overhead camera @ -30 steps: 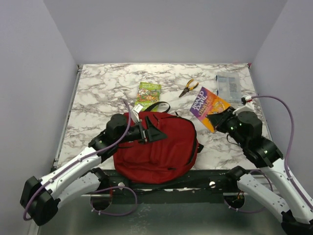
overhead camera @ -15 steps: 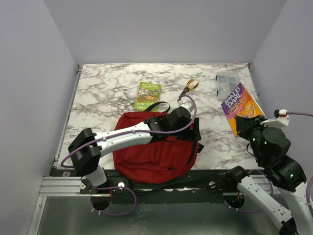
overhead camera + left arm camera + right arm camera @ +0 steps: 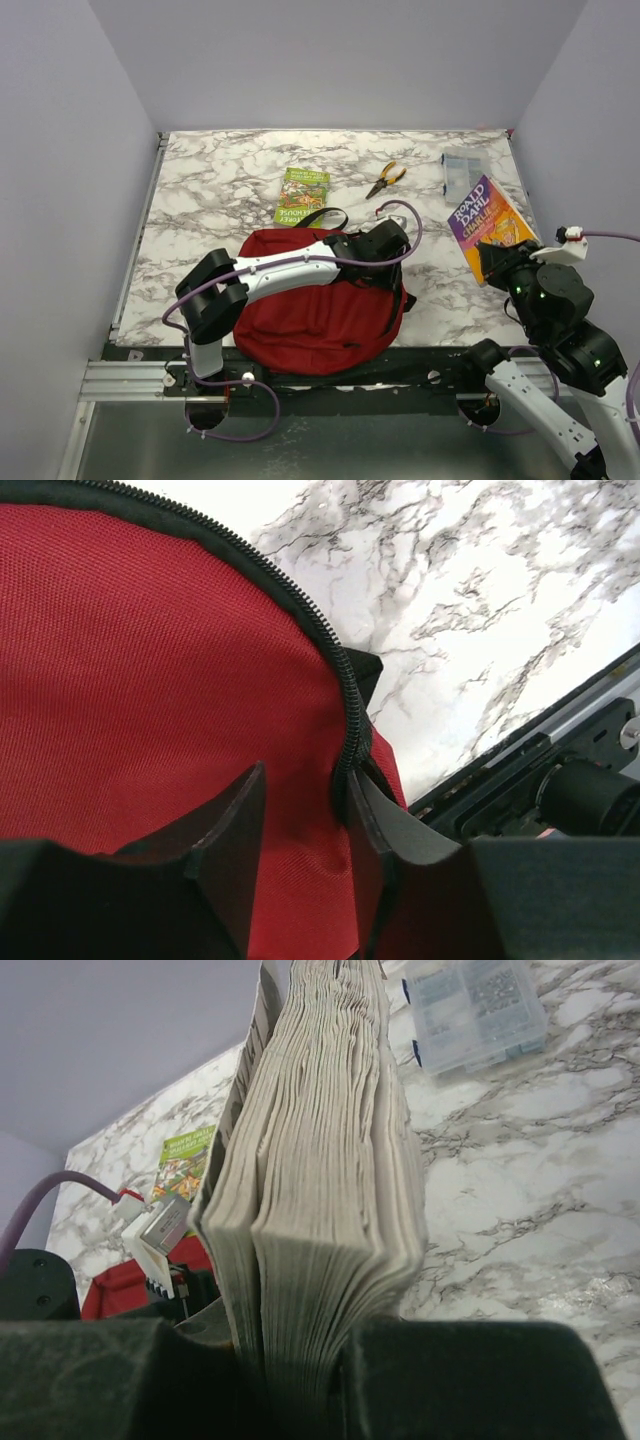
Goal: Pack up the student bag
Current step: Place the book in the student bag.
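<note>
Top view, student bag [image 3: 315, 315] sits at the near edge of the table [image 3: 200, 190]; left wrist, left gripper [image 3: 303, 800] half-closed astride its zip rim [image 3: 345, 680] — can't tell if it's biting, could slip; right wrist, right gripper [image 3: 300, 1355] pinching a fat book [image 3: 320, 1160] that might twist loose.

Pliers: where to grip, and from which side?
The pliers lie flat, yellow handles splayed toward the far right. Probably grip just behind the pivot, where the handles converge, coming straight down and closing across them; the spread ends look too wide.
</note>
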